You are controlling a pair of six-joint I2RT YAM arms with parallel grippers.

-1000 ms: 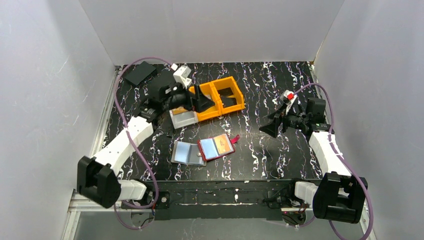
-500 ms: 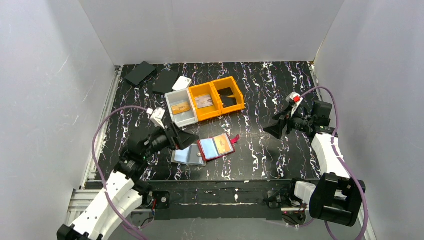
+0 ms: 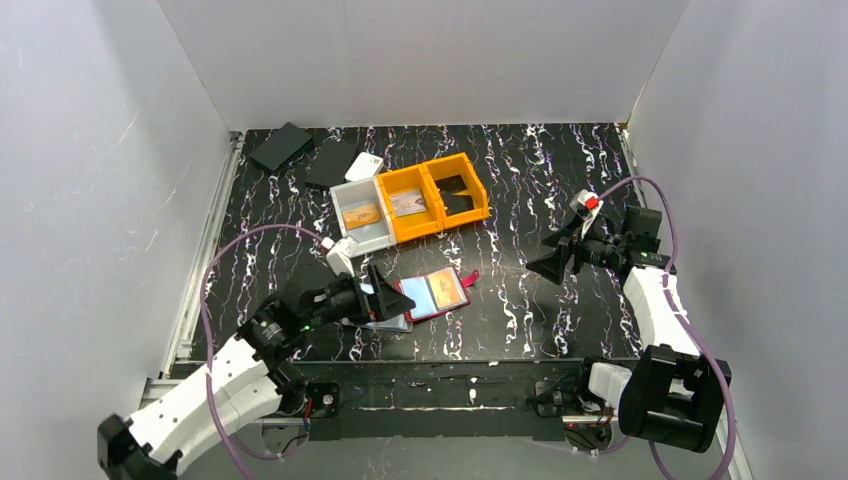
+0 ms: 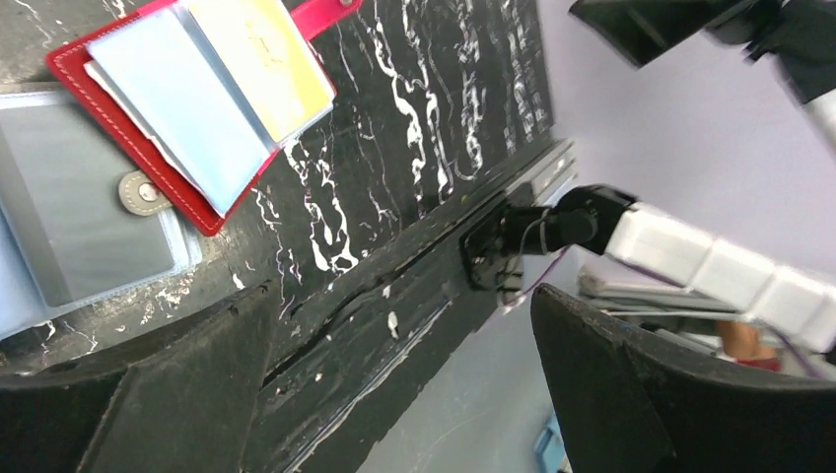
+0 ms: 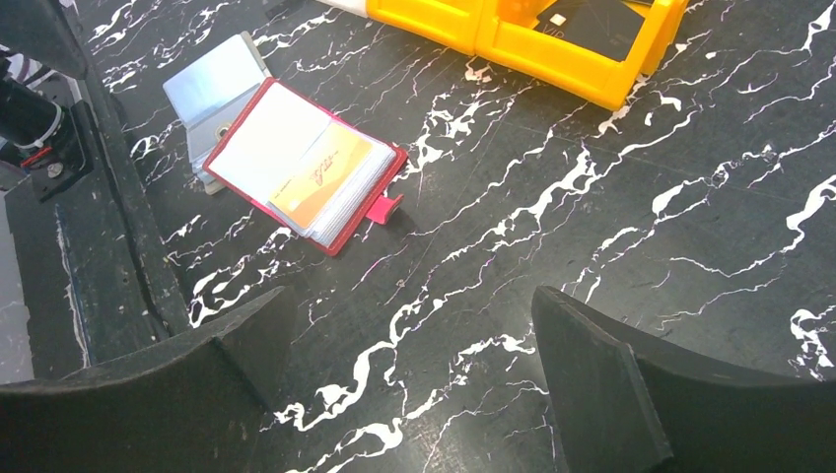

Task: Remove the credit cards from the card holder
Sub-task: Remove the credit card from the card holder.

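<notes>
In the top view, an open card holder [image 3: 436,293] is placed just below the middle of the table [image 3: 520,160]. A flat sleeve [image 4: 89,207] is laid touching its left edge and is partly covered by the left gripper [image 3: 392,293], positioned lower left of centre. Above the holder in the frame, a single bin [image 3: 345,232] and a double bin [image 3: 440,222] are set side by side, touching, the single bin on the left. A card [image 3: 360,215] is seen in the single bin, and a second card [image 3: 407,204] in the double bin's left compartment. Three flat items [image 3: 280,146] are scattered in the upper left corner. The right gripper [image 3: 548,262] is found at the right, well apart from the holder.
</notes>
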